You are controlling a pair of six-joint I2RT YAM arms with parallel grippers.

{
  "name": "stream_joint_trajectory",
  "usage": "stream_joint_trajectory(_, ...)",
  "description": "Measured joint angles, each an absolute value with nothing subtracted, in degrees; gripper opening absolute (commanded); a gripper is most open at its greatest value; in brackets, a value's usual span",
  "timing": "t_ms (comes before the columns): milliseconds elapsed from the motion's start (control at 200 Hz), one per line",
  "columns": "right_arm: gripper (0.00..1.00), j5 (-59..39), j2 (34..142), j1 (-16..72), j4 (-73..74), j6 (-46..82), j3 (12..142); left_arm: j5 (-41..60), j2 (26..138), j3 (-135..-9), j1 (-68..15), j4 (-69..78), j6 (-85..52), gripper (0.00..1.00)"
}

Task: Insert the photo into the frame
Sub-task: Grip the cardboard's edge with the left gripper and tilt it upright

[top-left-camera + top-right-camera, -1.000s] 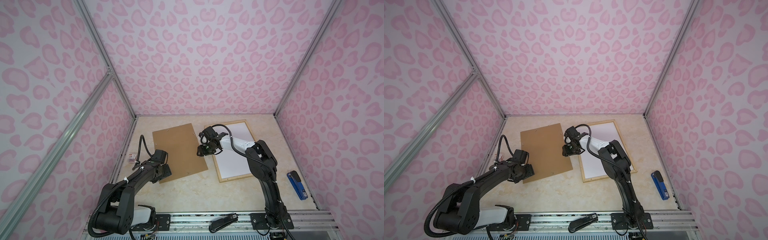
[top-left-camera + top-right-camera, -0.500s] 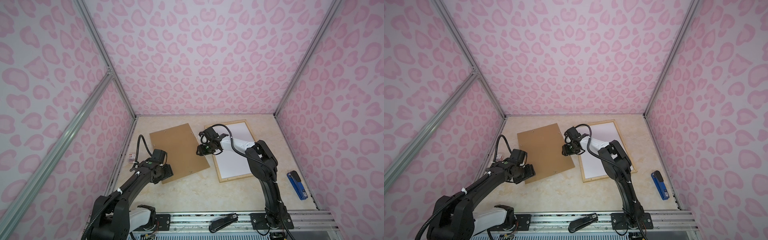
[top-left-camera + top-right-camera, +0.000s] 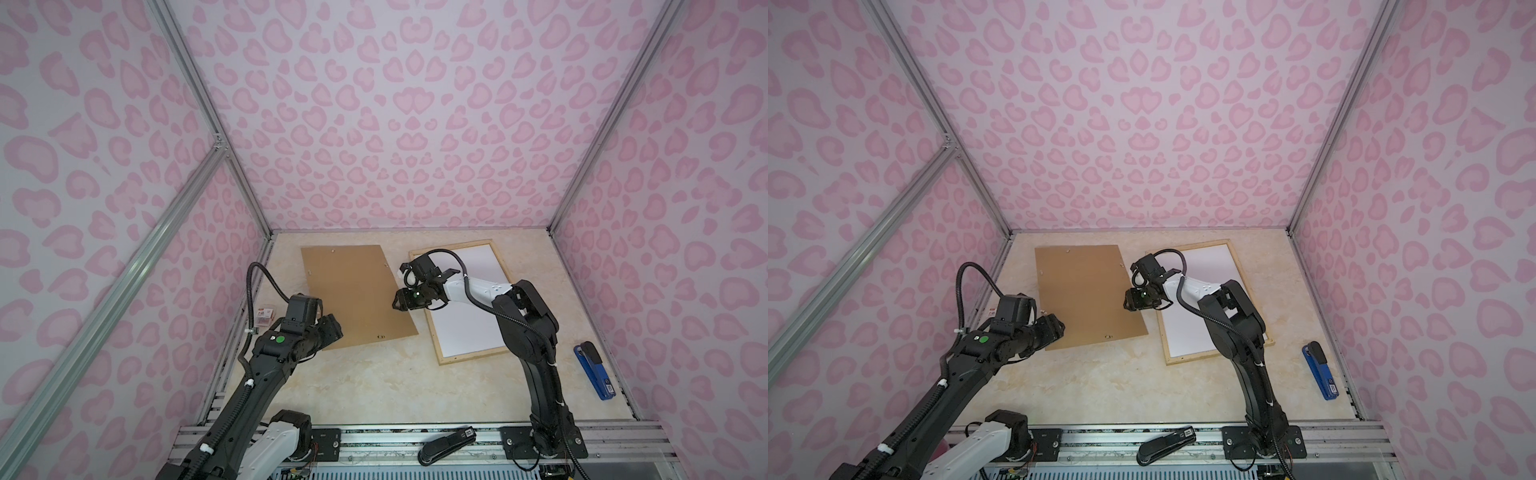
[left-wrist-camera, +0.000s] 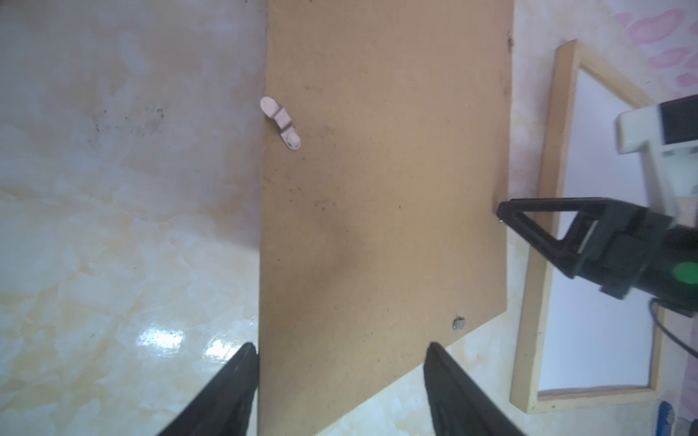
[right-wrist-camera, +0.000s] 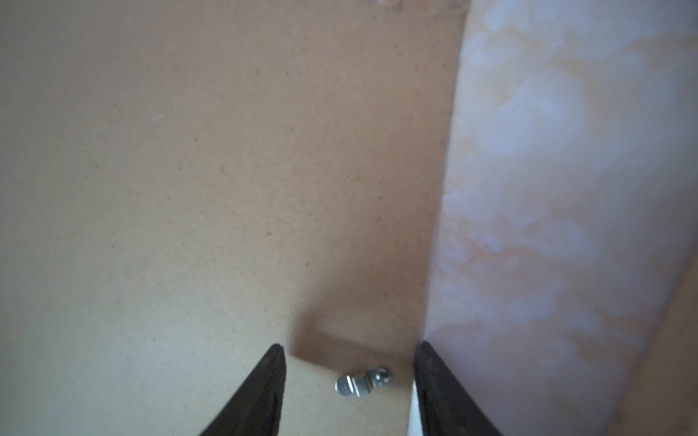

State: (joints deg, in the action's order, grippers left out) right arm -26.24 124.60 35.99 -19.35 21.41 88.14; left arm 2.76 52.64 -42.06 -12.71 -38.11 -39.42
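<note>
- Pink blotch-patterned walls (image 3: pixel 395 124) enclose a pale marbled desk (image 3: pixel 374 386) on three sides.
- The frame (image 3: pixel 473 356), of pale wood strips, lies flat on the right half of the desk, skewed to the desk's edges, with one corner close to the far edge.
- The photo (image 3: pixel 465 328) lies inside the frame and fills it. Only a plain white side faces up.
- A brown board (image 3: pixel 353 291) lies tilted, left side up, on the left half, reaching toward the far edge. It sits just beside the frame, and a narrow strip of desk shows between the two.
- A small turn clip (image 4: pixel 280 122) sits on the board's left edge, overhanging the desk.
- The left gripper (image 3: pixel 332 328) is at the board's near left corner. Its jaws stand wide apart, closed on nothing. In the wrist view (image 4: pixel 340 355) they straddle that corner. Contact with the board cannot be told.
- The right gripper (image 3: pixel 398 301) is at the middle of the board's right edge, jaws partly apart and clamping nothing. In its wrist view (image 5: pixel 349 349) a small metal clip (image 5: pixel 362 379) lies between the fingers, and one finger stands at the board's edge.
- A blue stapler (image 3: pixel 592 370) lies near the desk's right edge, toward the near right corner.
- A black stapler (image 3: pixel 446 446) rests on the metal rail (image 3: pixel 374 436) along the near edge.
</note>
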Motion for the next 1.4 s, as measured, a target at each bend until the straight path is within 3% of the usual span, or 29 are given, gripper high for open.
stream_joint_trajectory(615, 0.56, -30.0, 123.4, 35.9, -19.0, 23.4, 86.6, 5.9, 48.5, -47.1, -12.7, -36.3, -44.0, 0.69)
stream_joint_trajectory(1034, 0.56, -32.0, 122.8, 35.9, -17.6, 23.8, 86.0, 6.4, 48.8, -50.0, -12.7, -32.9, -45.3, 0.54)
stream_joint_trajectory(1404, 0.56, -33.0, 122.0, 35.8, -15.0, 24.8, 83.6, 8.0, 51.2, -50.8, -12.7, -30.7, -46.5, 0.47)
